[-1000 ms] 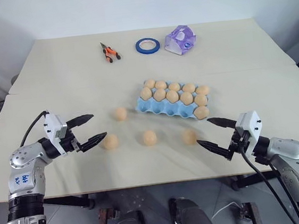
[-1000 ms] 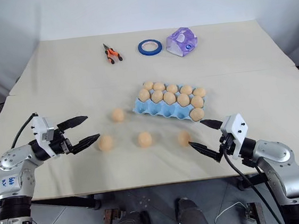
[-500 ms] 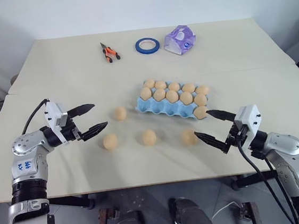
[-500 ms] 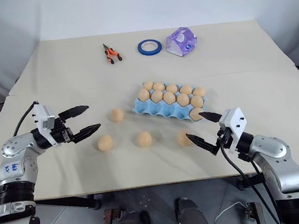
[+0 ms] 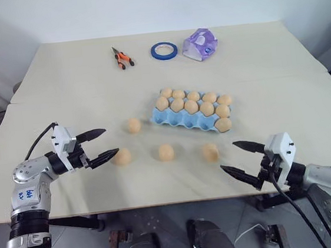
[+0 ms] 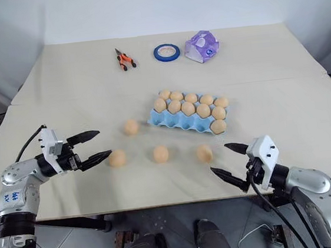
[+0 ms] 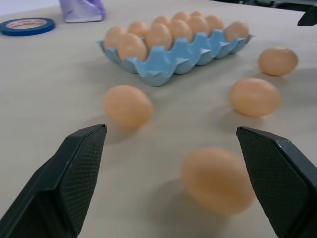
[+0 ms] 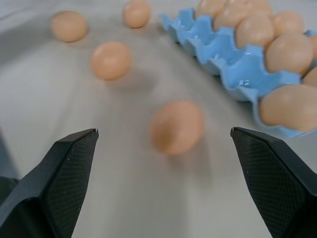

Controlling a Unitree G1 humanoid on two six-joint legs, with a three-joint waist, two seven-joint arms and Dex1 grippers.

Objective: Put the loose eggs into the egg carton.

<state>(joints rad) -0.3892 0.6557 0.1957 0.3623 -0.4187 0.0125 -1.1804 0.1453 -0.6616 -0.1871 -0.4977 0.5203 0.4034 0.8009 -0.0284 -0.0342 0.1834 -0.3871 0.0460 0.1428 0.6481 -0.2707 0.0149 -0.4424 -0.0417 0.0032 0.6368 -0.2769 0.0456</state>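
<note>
The egg carton (image 5: 191, 110), light blue and mostly filled with eggs, sits near the middle of the table (image 5: 43, 83). Four loose eggs lie on the near side of the carton: one egg (image 5: 133, 125) just off its left end, and three in a row closer to the table's front edge, a left egg (image 5: 121, 156), a middle egg (image 5: 166, 152) and a right egg (image 5: 210, 151). The left hand (image 5: 99, 144) is wide open and empty, its fingers pointing at the left egg, just short of it. The right hand (image 5: 240, 159) is also wide open and empty, near the right egg but apart from it, on the side away from the carton.
</note>
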